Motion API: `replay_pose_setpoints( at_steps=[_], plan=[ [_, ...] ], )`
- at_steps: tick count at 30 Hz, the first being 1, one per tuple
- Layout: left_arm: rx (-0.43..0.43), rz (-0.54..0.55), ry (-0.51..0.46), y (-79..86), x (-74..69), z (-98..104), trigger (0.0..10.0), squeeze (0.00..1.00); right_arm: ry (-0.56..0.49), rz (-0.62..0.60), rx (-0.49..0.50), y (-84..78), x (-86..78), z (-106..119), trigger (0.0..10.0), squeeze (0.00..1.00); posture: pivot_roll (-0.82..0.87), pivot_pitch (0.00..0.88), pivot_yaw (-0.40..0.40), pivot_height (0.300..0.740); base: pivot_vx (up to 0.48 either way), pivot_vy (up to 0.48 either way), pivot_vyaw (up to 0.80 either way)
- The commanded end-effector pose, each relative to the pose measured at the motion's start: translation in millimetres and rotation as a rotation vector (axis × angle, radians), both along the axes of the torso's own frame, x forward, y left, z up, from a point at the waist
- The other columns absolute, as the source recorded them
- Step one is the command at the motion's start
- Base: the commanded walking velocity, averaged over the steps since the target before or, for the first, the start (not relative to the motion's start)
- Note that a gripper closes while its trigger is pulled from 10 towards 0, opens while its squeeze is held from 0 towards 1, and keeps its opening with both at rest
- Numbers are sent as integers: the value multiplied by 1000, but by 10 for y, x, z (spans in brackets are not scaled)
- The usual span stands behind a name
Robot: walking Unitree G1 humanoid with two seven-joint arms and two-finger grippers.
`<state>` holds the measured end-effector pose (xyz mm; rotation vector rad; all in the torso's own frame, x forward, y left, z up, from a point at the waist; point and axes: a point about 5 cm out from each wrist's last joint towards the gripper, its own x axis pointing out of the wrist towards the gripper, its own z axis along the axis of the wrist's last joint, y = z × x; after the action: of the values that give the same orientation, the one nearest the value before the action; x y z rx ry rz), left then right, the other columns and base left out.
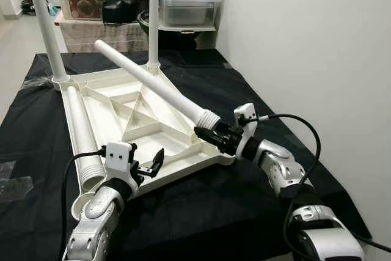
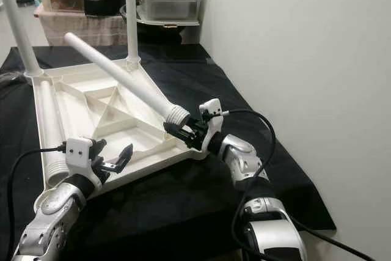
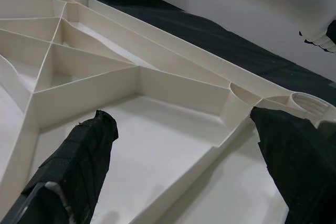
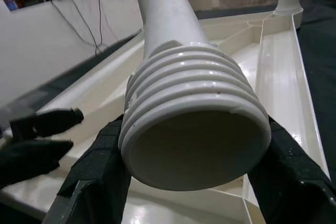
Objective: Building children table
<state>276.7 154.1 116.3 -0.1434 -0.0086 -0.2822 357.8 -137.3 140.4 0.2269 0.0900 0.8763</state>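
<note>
An upside-down white table top (image 1: 183, 172) lies on a black cloth (image 1: 208, 212). Two white legs (image 1: 46, 22) (image 1: 153, 16) stand upright in its far corners. A third leg (image 1: 79, 132) lies along its left rim. My right gripper (image 1: 211, 134) is shut on the threaded end (image 4: 194, 124) of a fourth leg (image 1: 153, 80), which slants up and back across the top. That end hovers just above the near right corner. My left gripper (image 1: 151, 164) is open over the near rim, holding nothing. An empty corner socket (image 3: 307, 103) shows beyond its right finger (image 3: 294, 156).
A white wall (image 1: 305, 41) runs close along the right side. Boxes and a clear tub (image 1: 186, 7) are stacked at the back. A clear plastic bag (image 1: 12, 181) lies on the cloth at the left edge.
</note>
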Motion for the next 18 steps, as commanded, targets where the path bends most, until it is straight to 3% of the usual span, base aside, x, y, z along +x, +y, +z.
replay_pose_setpoints(
  at_steps=[1,2,5,6,9,14,18],
  plan=[
    [-112,17,-2,53,40,81,10000,0,-47,14,78,-8,-12,134,0,0,7,0,-85,740,0,0,0],
    [-223,6,-11,85,58,165,10000,0,-62,69,87,26,-74,139,0,0,7,0,-85,740,0,0,0],
    [-426,-74,-46,106,58,347,10000,0,-80,199,76,107,-236,111,0,0,6,0,-81,740,0,0,0],
    [-426,-74,-46,106,58,347,10000,0,-80,199,76,107,-236,111,0,0,6,0,-81,740,0,0,0],
    [-584,-205,-94,102,4,510,10000,0,-69,275,60,172,-351,53,0,0,3,0,-77,740,0,0,0],
    [-704,-286,-111,106,-19,580,10000,0,-49,322,77,245,-422,37,0,0,0,0,-78,740,0,0,0],
    [-745,-329,-118,84,-40,629,10000,0,-37,333,83,267,-458,24,0,0,3,0,-80,740,0,0,0]
  ],
)
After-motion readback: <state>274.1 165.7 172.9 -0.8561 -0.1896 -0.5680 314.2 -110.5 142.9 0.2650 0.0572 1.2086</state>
